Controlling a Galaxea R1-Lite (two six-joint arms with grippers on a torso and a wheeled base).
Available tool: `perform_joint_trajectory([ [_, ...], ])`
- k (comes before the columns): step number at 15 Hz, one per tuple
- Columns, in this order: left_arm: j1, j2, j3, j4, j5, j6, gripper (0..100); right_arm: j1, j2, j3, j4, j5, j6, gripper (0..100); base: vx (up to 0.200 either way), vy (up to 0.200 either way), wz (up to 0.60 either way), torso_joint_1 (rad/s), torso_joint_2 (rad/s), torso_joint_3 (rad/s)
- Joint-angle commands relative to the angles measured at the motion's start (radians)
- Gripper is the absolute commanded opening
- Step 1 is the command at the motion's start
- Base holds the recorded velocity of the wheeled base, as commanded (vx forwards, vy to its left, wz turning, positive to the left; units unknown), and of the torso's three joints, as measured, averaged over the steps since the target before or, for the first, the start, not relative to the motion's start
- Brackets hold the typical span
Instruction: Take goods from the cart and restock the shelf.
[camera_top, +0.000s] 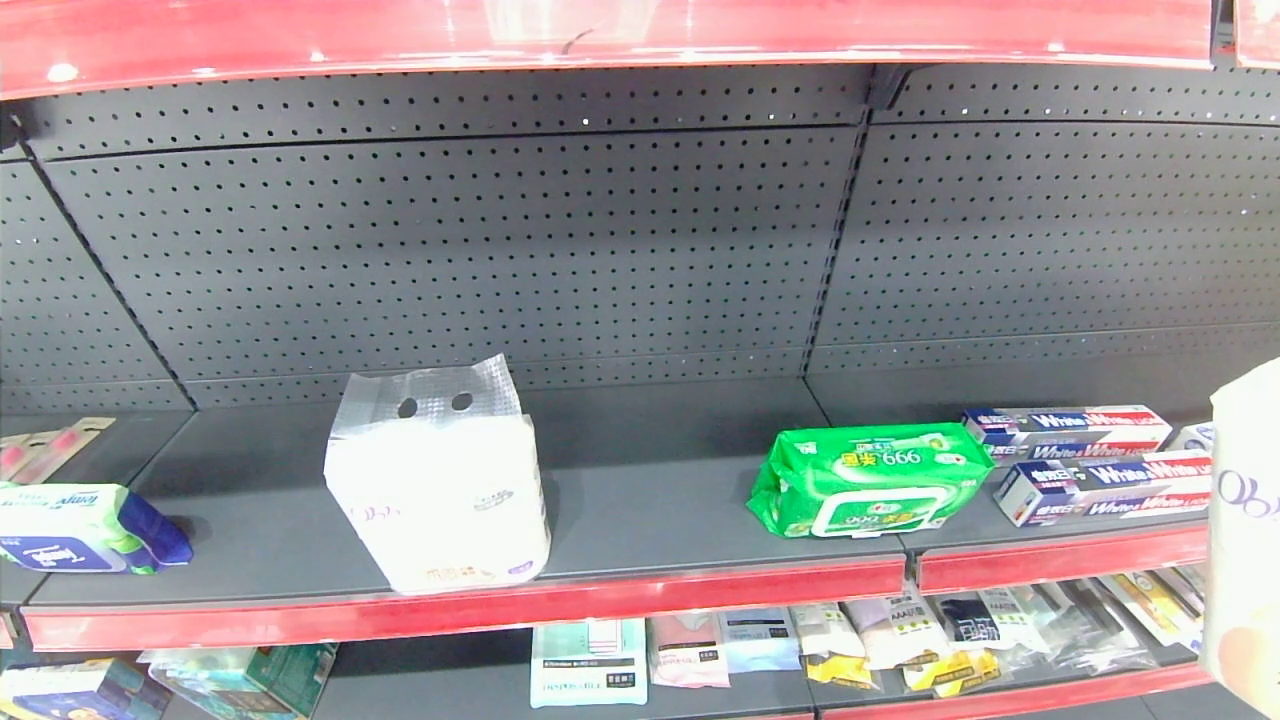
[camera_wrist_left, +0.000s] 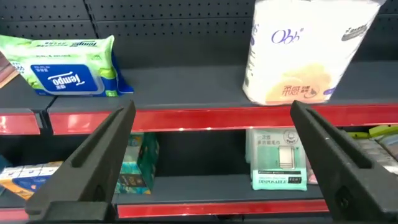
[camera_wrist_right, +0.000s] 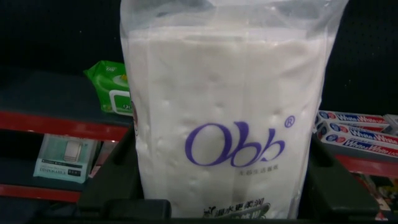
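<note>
Toilet-roll pack (camera_wrist_right: 224, 106) stands upright, clamped in your right gripper (camera_wrist_right: 224, 180), right of the green wipes (camera_top: 865, 480). Your left gripper (camera_wrist_left: 212, 124) hangs spread, empty. Farther in, bare shelf (camera_top: 650, 500) between wipes and shelved roll pack (camera_top: 440, 500) lies forward-left.

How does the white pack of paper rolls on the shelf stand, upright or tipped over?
Upright. The pack stands on its base on the shelf, with its plastic handle flap pointing up.
</note>
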Motion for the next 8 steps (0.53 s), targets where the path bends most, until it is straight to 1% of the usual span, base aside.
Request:
perform_joint_trajectory([
  [1, 0.000, -0.002, 0.000, -0.002, 0.001, -0.001, 100, 0.000, 0.000, 0.002, 0.000, 0.001, -0.001, 0, 0.000, 0.000, 0.00, 0.000, 0.00, 0.000],
  [8, 0.000, -0.002, 0.000, -0.002, 0.001, 0.001, 100, 0.000, -0.003, 0.017, 0.000, 0.002, -0.001, 0, 0.000, 0.000, 0.00, 0.000, 0.00, 0.000],
])
